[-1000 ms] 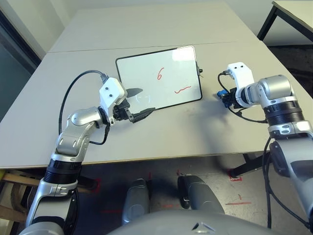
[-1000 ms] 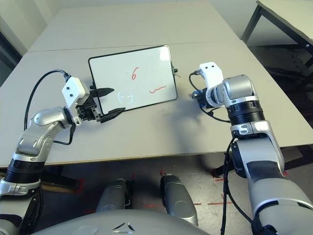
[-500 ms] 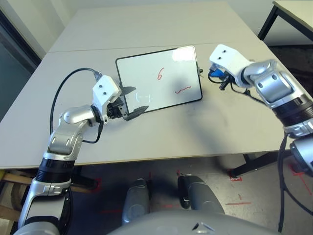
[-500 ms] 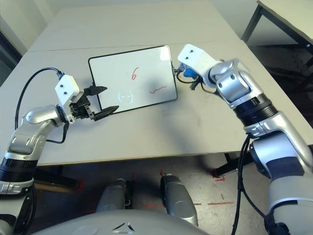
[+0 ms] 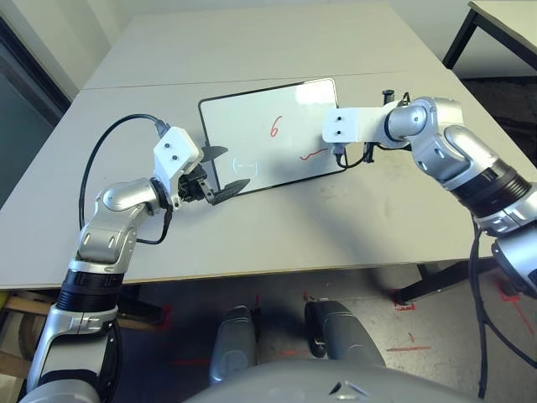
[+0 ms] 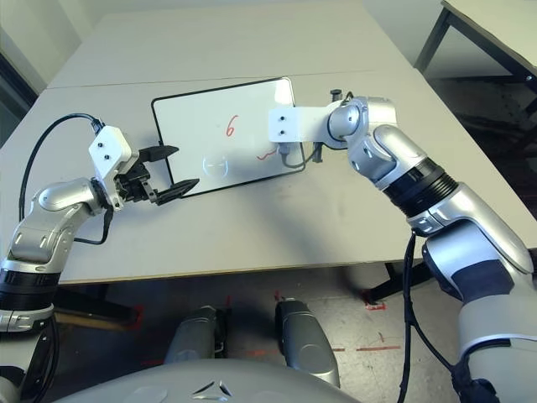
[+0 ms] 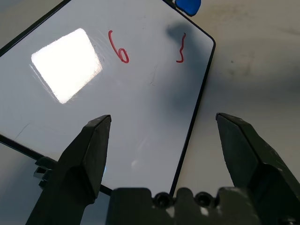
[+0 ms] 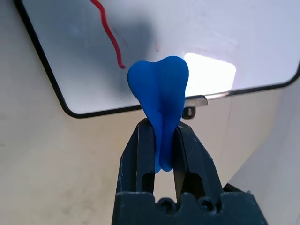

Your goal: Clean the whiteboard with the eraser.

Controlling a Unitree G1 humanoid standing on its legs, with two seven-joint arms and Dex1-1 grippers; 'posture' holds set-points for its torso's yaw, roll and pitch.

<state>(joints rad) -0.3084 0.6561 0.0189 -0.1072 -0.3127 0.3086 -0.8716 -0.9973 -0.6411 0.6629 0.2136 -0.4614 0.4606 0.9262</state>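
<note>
Two black fingers of the right end effector (image 8: 161, 136) are clamped on the eraser (image 8: 160, 101), the blue block standing up out of the grip with its lobed end free. In the head views this end effector sits under its white wrist housing over the whiteboard's (image 5: 252, 126) near right corner, above the red squiggle (image 5: 312, 154); the eraser is held clear of the surface. The right forearm runs back from there to the right, bent at the elbow, with the wrist turned so the housing lies flat across the board's right edge.

The left end effector (image 5: 223, 172) stands wide apart and holds nothing. It points toward the board's near left edge, one fingertip over the white surface, the other at the black frame. Its arm is bent, elbow out to the left, a black cable looping above the wrist.

The whiteboard lies flat on the grey bench (image 5: 277, 227), slightly skewed, carrying a red "6" (image 5: 273, 127) near its middle and the squiggle toward its right.
</note>
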